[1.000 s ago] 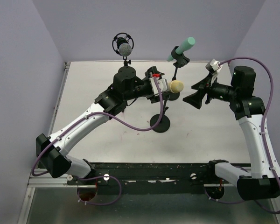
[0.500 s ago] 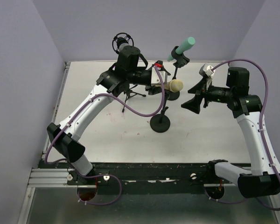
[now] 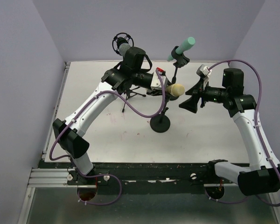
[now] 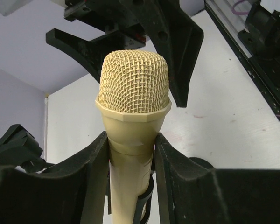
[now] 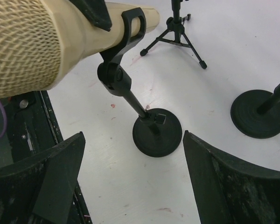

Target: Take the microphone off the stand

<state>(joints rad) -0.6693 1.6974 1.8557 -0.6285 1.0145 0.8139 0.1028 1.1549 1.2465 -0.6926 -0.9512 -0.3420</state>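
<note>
i see the cream microphone (image 3: 176, 88) sitting in the clip (image 5: 126, 32) of its stand (image 3: 160, 124), tilted, with its mesh head pointing toward the right arm. my left gripper (image 3: 164, 87) reaches in from the far left. on the left wrist camera its two fingers (image 4: 95, 158) press against either side of the handle just below the head, so i read it as closed on the microphone, which sits centred between them. my right gripper (image 3: 186, 100) hangs just beside the mesh head, spread wide with nothing in it. its wrist camera shows the head at the upper left, above the left finger and apart from it, and the stand's round base low between the fingers on the white table (image 3: 107, 135).
</note>
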